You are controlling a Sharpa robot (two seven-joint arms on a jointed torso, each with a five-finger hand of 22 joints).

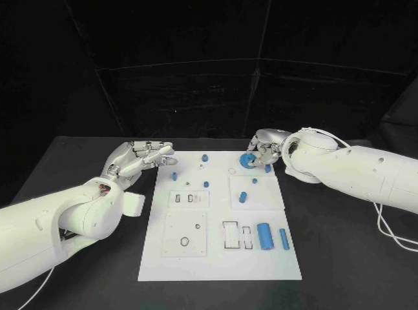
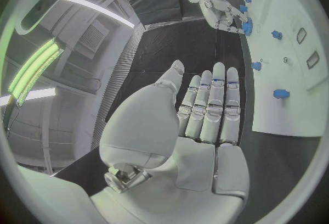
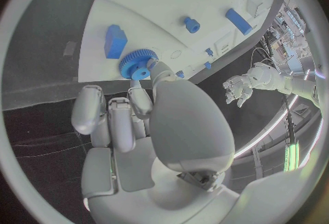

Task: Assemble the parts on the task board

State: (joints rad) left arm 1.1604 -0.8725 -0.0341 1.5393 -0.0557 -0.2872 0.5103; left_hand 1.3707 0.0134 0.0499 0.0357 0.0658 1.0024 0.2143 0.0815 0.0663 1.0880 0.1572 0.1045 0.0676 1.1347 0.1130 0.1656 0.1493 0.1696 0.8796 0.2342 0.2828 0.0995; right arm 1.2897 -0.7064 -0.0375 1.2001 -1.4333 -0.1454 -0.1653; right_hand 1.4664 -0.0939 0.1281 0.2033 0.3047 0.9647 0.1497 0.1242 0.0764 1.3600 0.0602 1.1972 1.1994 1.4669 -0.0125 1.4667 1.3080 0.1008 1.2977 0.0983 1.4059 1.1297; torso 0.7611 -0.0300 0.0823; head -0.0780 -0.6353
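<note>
Black cloth hangs behind a black table (image 1: 358, 258), and on it lies the white board (image 1: 218, 258), long side running away from the robot. Over at the far right corner of the board, the right hand (image 1: 265, 150) has a blue gear (image 1: 250, 160) pinched between thumb and a finger — the right wrist view shows it well, the toothed wheel (image 3: 139, 64) caught at the fingertips, just above the white surface, with a blue block (image 3: 115, 41) lying close beside it. The left hand (image 1: 139, 160) hovers off the board's far left edge, fingers stretched out straight and lying side by side, holding nothing; the left wrist view has the palm (image 2: 205, 119) flat and bare. Nearer the robot, a fat blue cylinder (image 1: 263, 236) and a thinner blue rod (image 1: 284, 239) lie side by side on the board's right half, beside a rectangular slot (image 1: 230, 234). Small blue pegs (image 1: 205, 157) dot the far end.
</note>
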